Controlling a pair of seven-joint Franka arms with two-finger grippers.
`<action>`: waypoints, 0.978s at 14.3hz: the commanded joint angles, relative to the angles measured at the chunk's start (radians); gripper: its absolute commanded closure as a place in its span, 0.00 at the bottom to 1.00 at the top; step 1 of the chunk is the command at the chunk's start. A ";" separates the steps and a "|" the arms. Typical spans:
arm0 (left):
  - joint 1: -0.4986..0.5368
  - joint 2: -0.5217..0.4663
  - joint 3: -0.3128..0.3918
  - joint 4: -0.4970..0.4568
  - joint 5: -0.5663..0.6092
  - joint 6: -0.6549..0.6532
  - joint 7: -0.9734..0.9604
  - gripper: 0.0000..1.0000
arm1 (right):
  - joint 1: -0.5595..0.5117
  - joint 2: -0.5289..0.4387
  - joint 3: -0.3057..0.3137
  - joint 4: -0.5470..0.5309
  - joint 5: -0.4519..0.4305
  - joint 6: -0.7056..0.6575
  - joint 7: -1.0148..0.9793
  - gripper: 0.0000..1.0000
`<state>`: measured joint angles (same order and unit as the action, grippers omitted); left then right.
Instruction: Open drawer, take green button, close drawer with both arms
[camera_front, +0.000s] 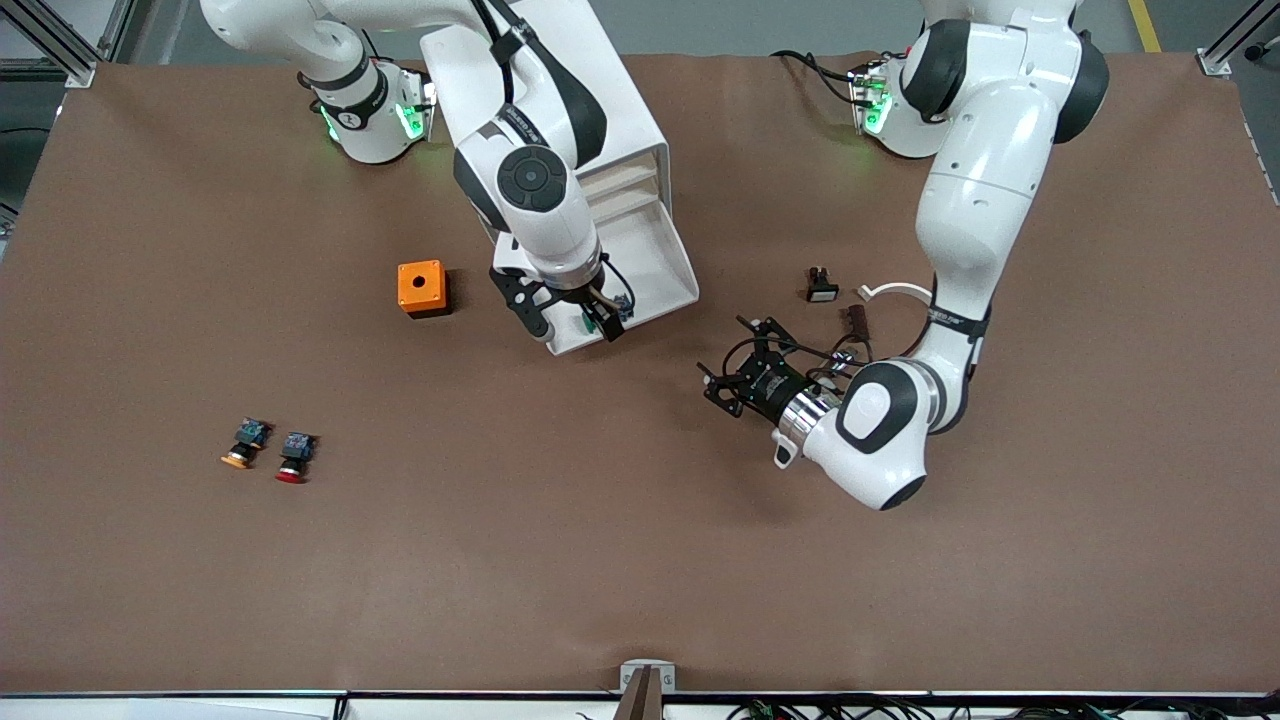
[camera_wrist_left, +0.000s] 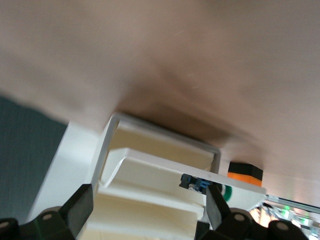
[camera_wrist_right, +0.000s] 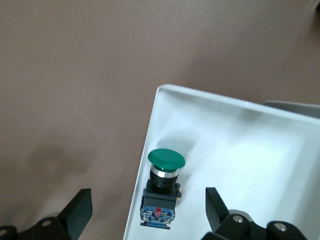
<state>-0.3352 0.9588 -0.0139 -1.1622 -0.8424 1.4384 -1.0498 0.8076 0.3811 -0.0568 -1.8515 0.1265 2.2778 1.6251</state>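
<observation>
**Drawer out, button not yet gripped**

The drawer (camera_front: 640, 285) stands pulled out, exposing the button (camera_wrist_right: 162, 187) at its front corner. Right hand (camera_front: 570, 318) hovers over it, fingers spread for a straddling grasp. Left hand (camera_front: 738, 372), open, moves beside the drawer front, presumably for closing.

From my station, the brown tabletop (camera_front: 640, 560) fills nearly the whole front frame with a matte, faintly creased covering. I see aluminium frame struts at the upper left corner (camera_front: 50, 40) and the upper right corner (camera_front: 1235, 45). Grey floor (camera_front: 760, 25) runs along the top edge, with a yellow floor line (camera_front: 1145, 25) at upper right. A small metal bracket (camera_front: 647, 680) sits at bottom centre on a white edge strip, with cables (camera_front: 900, 710) at lower right. Lighting is even and diffuse overhead.
</observation>
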 joint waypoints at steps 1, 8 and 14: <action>-0.016 -0.119 0.022 -0.019 0.135 0.109 0.152 0.01 | 0.033 0.008 -0.011 -0.046 0.013 0.072 0.039 0.00; -0.016 -0.247 0.026 -0.024 0.302 0.298 0.203 0.01 | 0.054 0.050 -0.011 -0.048 0.013 0.112 0.064 0.33; -0.051 -0.293 0.017 -0.024 0.373 0.396 0.199 0.01 | 0.054 0.047 -0.011 -0.040 0.013 0.112 0.061 1.00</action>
<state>-0.3525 0.7037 -0.0008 -1.1544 -0.5271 1.7956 -0.8608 0.8486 0.4344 -0.0586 -1.8886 0.1287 2.3841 1.6760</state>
